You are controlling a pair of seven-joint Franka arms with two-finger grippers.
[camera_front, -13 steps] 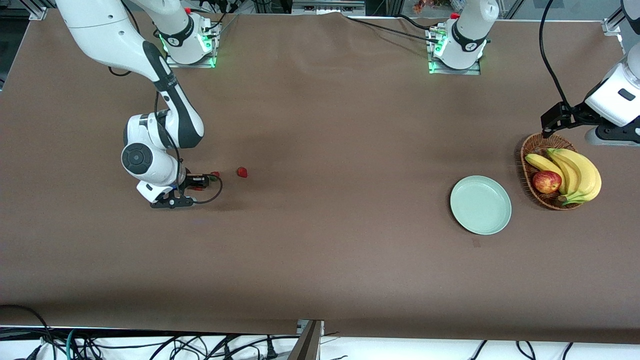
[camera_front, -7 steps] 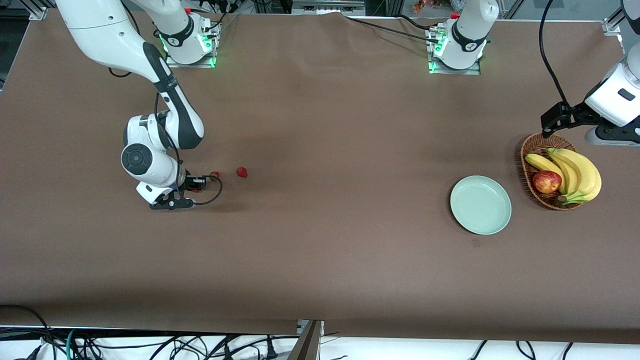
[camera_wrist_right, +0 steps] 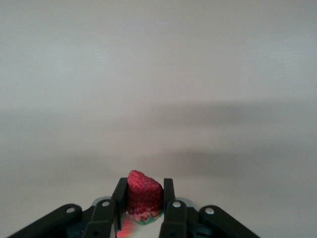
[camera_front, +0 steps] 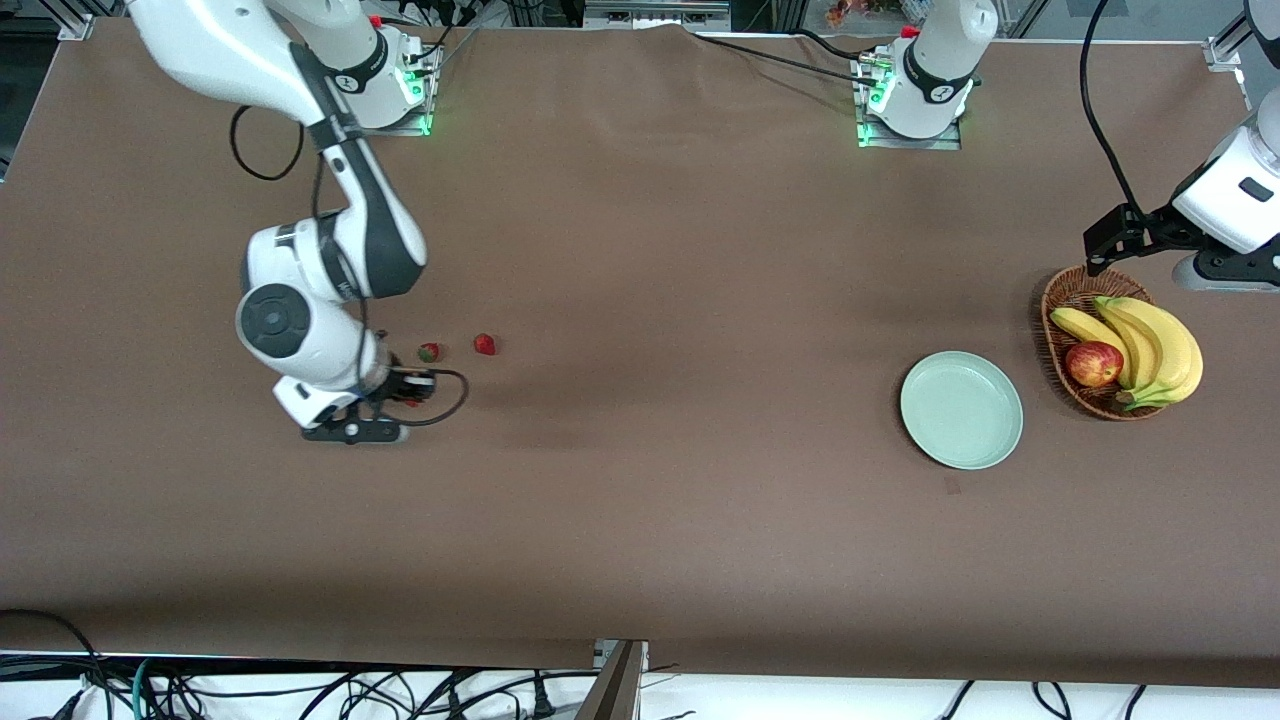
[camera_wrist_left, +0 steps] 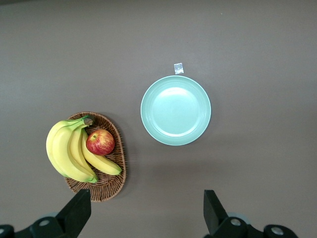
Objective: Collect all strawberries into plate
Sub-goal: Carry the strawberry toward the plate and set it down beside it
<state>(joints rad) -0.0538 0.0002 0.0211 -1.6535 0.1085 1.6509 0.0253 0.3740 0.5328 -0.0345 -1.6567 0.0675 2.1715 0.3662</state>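
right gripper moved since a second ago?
Yes. The right gripper, shut on a strawberry, has shifted nearer the front camera, away from the two strawberries on the table.

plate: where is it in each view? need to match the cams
Front view: the plate lies on the table toward the left arm's end, beside the wicker basket.
Left wrist view: plate lies below the open left gripper, near the picture's middle.
Right wrist view: not in it.
Shared landmark: the basket, beside the plate in both.

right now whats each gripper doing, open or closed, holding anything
Left gripper: open, empty, above the wicker basket and plate.
Right gripper: shut on a strawberry, over the table's right-arm end.
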